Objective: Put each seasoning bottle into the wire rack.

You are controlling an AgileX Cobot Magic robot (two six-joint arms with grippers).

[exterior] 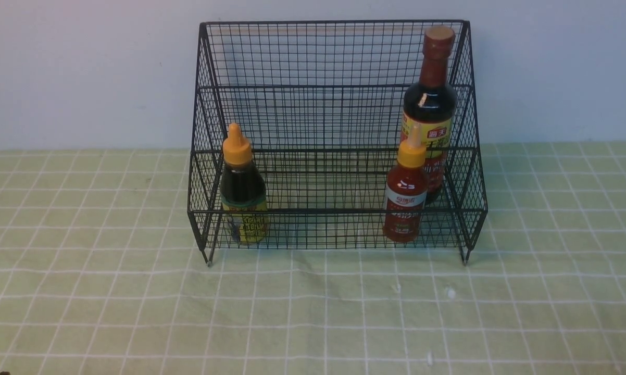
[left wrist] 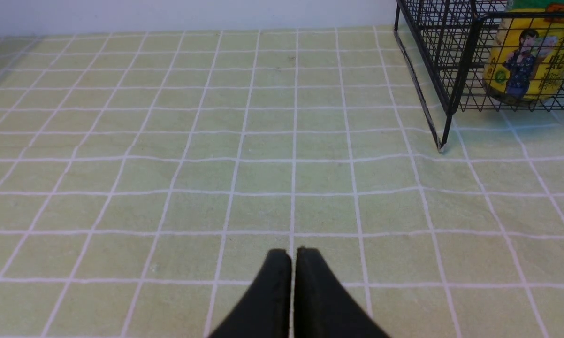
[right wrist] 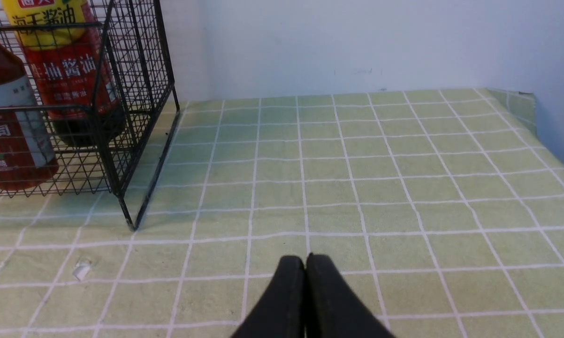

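So, going left to right: the left tool (left wrist: 291, 256) is pinched fully closed with nothing in it, sitting low over the green checked cloth on the surface (exterior: 313, 312), well clear of everything. Next comes the big black wire-mesh rack with two stepped tiers (exterior: 334, 52). On its lower tier at the left end stands the squat dark bottle with the yellow label and orange nozzle (exterior: 242, 190). Over at the right end of that same tier is the small red bottle with an orange nozzle (exterior: 407, 192), and right behind it, on the upper tier, the tall dark bottle with a red-yellow label and brown cap (exterior: 430, 109). All three are upright and look done to me.

Handling-wise I'd guess the two squeeze bottles are light, slightly squishy plastic, best grabbed around the body below the nozzle. The tall one looks heavier and slick, maybe glass, so grip mid-body.

The right tool (right wrist: 305, 263) is closed and empty too, off beside the rack's right end.
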